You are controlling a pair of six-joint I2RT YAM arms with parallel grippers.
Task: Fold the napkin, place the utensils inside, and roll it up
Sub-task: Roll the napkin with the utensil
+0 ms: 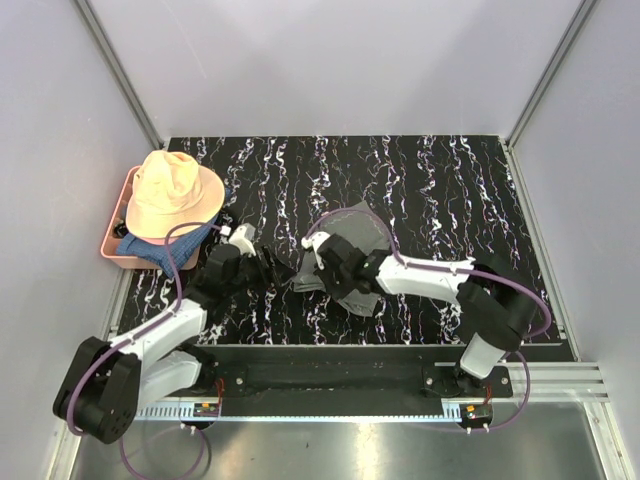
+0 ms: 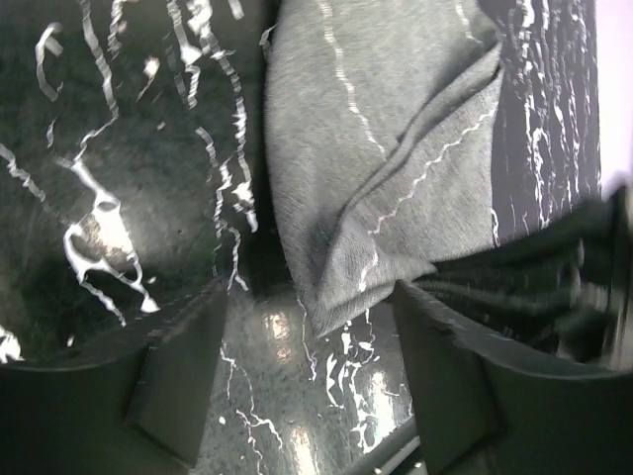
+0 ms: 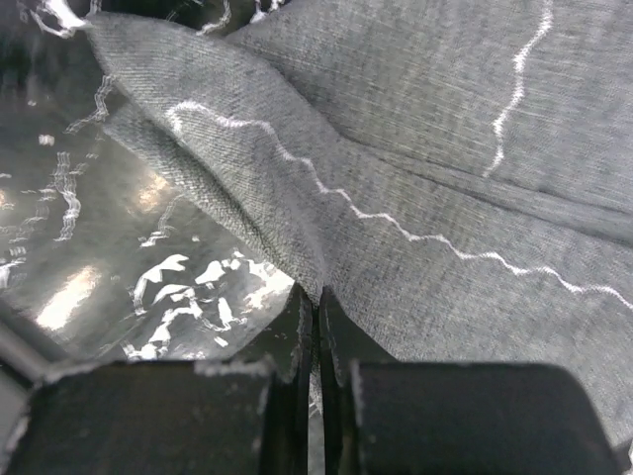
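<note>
**A:** Where's the napkin (image 1: 355,226)?
**B:** Middle of the table (image 1: 450,180), rumpled and partly folded over itself. It lies between the two arms, closer to the right one.
**A:** And the right gripper (image 3: 316,302)?
**B:** Jaws pressed together on a raised fold at the cloth's edge. In the wrist view the ridge runs straight into the fingertips.
**A:** The left gripper (image 2: 309,341)?
**B:** Spread wide, gripping nothing. It's low over the table just left of the napkin, and a corner of the cloth lies ahead of the gap.
**A:** Anything else?
**B:** Peach hat (image 1: 175,192) on a pink tray (image 1: 108,245) at the left edge, with a blue cloth (image 1: 150,250) under it, all well apart from the napkin.
</note>
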